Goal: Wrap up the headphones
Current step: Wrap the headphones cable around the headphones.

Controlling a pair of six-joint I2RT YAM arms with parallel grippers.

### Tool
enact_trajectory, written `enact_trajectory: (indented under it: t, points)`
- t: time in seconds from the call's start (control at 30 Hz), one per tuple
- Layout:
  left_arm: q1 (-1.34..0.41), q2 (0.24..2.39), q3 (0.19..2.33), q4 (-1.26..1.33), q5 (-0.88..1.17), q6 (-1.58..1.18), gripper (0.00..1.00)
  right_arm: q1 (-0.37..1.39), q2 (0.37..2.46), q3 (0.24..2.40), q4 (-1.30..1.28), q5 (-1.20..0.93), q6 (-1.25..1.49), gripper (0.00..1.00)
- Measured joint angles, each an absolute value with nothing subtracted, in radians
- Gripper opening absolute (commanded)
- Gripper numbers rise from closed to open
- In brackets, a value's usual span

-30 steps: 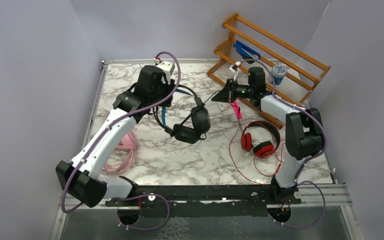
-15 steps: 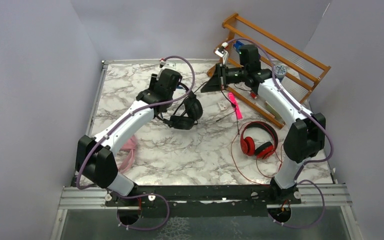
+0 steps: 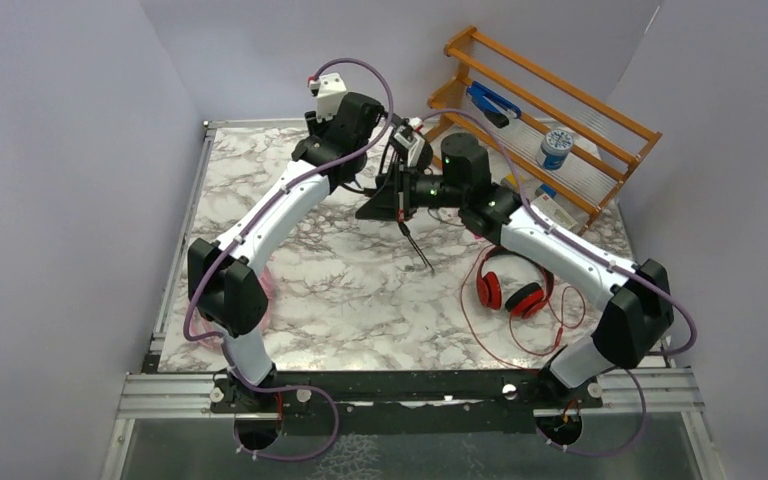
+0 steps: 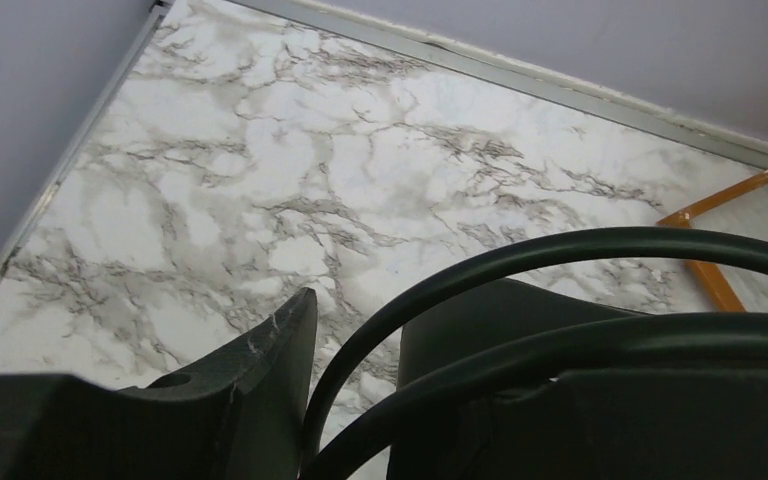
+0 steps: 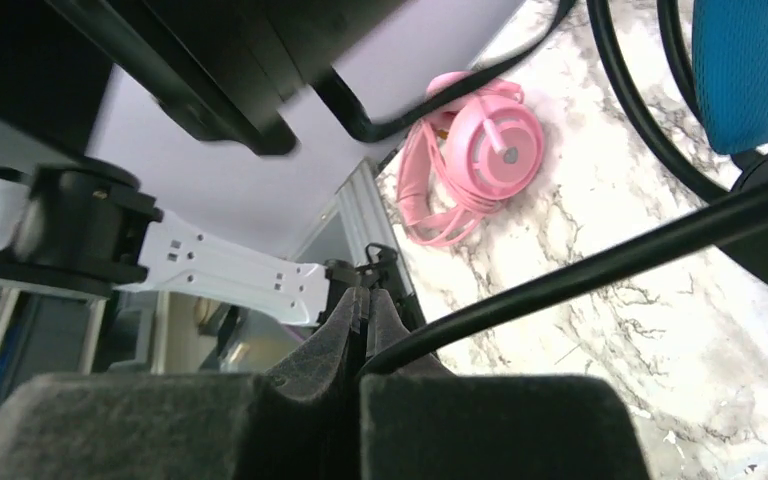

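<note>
The right pincer (image 5: 362, 322) is pressed fully closed, its fingers meeting on a thin black cable (image 5: 600, 265) that leaves them toward 3 o'clock in its wrist view. In the top view a loose length of that cable dangles from it toward 5 o'clock, above the tabletop (image 3: 360, 300).

Just beside it, at its 11 o'clock, the left pincer (image 4: 355, 312) hangs high over the far end. Its fingers stand a narrow gap apart, and the dark band of the black headphones (image 4: 600, 240) runs through that gap. I cannot tell whether they press on it. The blue headband pad shows at 1 o'clock in the right wrist view, off the marble.

The red headphones (image 3: 510, 290) lie flat at 4 o'clock from the right pincer, with their red cord looped around them. The pink headphones (image 5: 485, 150) lie on the marble near the left edge. A wooden rack (image 3: 560, 100) stands at 1 o'clock.
</note>
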State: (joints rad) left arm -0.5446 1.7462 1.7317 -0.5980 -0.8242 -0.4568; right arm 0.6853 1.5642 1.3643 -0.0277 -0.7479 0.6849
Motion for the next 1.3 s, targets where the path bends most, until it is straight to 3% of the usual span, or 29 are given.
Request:
enact_trajectory:
  t: [0.23,0.43,0.83,0.97,1.3]
  points:
    - [-0.532,1.776,1.860,-0.690,-0.716,-0.609,0.00,0.739,1.465,1.147,0.107,-0.501,0.664,0.07]
    - [-0.483,1.770,1.891,-0.714,-0.495,-0.713,0.00,0.739,1.340,0.977,0.270,-0.384,0.617,0.09]
    - [-0.432,1.648,1.824,-0.726,-0.181,-0.801,0.00,0.743,1.331,0.794,0.605,-0.340,0.603,0.18]
    - [-0.413,1.625,1.823,-0.721,-0.136,-0.809,0.00,0.745,1.356,0.786,0.701,-0.340,0.609,0.20]
    - [-0.382,1.586,1.783,-0.665,-0.116,-0.860,0.00,0.748,1.374,0.767,0.737,-0.346,0.593,0.37]
